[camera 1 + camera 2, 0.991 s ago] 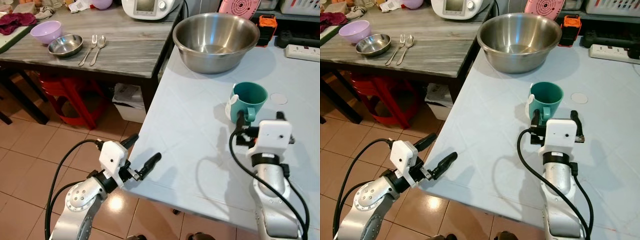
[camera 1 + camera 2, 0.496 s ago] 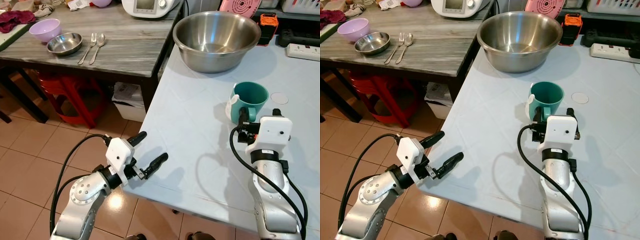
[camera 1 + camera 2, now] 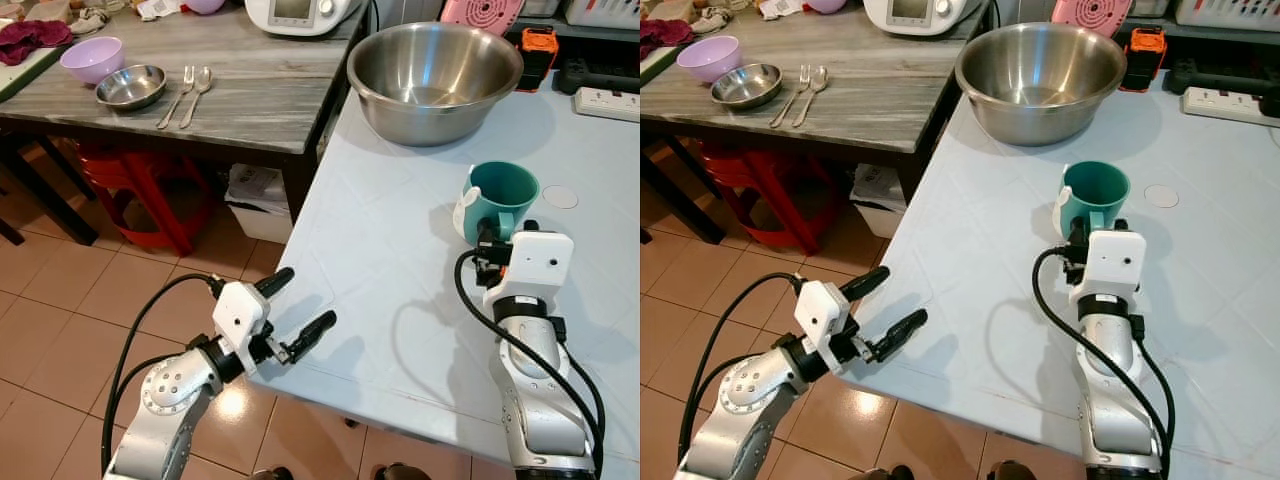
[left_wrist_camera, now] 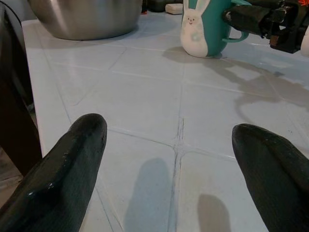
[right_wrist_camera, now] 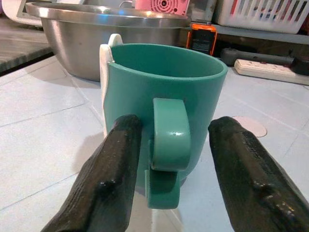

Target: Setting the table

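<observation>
Mug (image 3: pixel 497 198) before bowl (image 3: pixel 433 66) on table (image 3: pixel 380 260)

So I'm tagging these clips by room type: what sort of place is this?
Most likely a home kitchen or dining area. A large steel mixing bowl and a teal mug stand on a tiled worktop, and a wooden table beside it holds a fork, spoon and small bowls.

No writing, brand, number or sign is showing clearly enough to read anywhere. The white appliance (image 3: pixel 302 15) beyond the steel bowl (image 3: pixel 433 68) is showing a small display panel, but nothing on it is resolving into characters. The teal mug (image 4: pixel 208 26) in front of that bowl is carrying a white rabbit figure (image 4: pixel 194 30) with a drawn face and no lettering.
</observation>
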